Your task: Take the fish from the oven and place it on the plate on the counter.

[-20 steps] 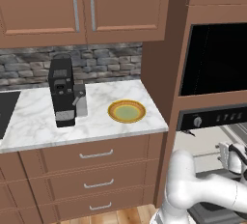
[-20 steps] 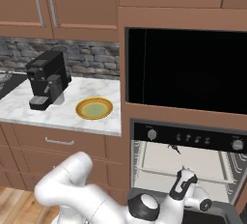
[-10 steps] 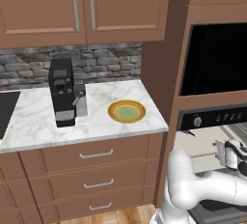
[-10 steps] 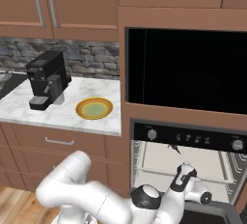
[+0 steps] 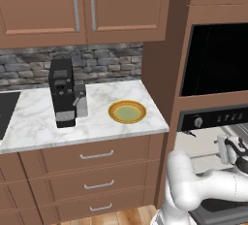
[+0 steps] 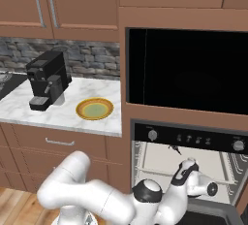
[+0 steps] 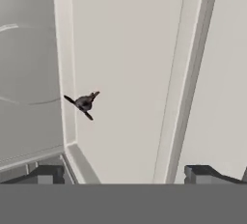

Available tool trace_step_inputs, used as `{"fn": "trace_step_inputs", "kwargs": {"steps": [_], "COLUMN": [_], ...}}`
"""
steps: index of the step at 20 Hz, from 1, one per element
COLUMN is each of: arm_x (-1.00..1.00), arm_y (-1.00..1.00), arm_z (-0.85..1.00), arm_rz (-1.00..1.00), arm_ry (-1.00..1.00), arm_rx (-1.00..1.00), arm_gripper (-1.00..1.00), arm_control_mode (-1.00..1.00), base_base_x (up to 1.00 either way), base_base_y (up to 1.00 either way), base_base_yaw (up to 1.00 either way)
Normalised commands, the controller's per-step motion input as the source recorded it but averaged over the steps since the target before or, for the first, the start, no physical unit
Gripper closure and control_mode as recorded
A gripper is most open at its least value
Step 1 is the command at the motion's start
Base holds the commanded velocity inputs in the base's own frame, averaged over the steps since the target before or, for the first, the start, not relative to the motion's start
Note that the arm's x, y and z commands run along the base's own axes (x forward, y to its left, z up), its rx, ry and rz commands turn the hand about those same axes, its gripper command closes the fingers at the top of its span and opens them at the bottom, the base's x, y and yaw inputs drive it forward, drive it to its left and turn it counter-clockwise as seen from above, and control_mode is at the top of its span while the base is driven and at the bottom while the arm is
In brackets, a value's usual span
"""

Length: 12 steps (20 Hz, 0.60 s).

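The fish (image 7: 83,103), tiny and dark grey, lies on the pale tray (image 7: 130,49) inside the oven (image 6: 190,139), near the tray's raised edge. In the right base view the fish (image 6: 174,148) sits at the back of the tray, just under the black control strip. My gripper (image 7: 123,175) is open, nothing between its fingertips (image 7: 46,174), and hovers short of the fish. From the right base camera the gripper (image 6: 185,165) reaches into the oven mouth, below and right of the fish. The yellow-rimmed plate (image 5: 127,112) rests empty on the marble counter (image 5: 38,127); the gripper (image 5: 228,147) is far right of it.
A black coffee machine (image 5: 64,93) stands on the counter left of the plate (image 6: 94,108). A dark glass-fronted unit (image 6: 189,69) sits above the oven. The oven door (image 6: 213,216) hangs open below my arm. Wall cabinets (image 5: 82,6) overhang the counter.
My hand has crept a little up and forward into the oven mouth, closer to the fish. The jaws have stayed open; fish and plate have not moved.
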Motion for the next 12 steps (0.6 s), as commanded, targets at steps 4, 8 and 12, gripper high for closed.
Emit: {"fn": "trace_step_inputs", "kwargs": {"steps": [4,8,12], "arm_x": [-0.47,-0.8,-0.54], "arm_y": [-0.04,-0.1,-0.08], "arm_z": [-0.88,-0.91,-0.79], "arm_rz": [0.0,0.0,0.0], "arm_ry": [-0.01,-0.03,-0.08], "arm_rx": [0.11,0.11,0.1], "arm_gripper": [-1.0,-1.0,-1.0], "arm_control_mode": [-1.0,-1.0,-1.0], "base_base_x": [0.0,0.0,0.0], "base_base_y": [0.0,0.0,0.0], "base_base_yaw": [0.0,0.0,0.0]}}
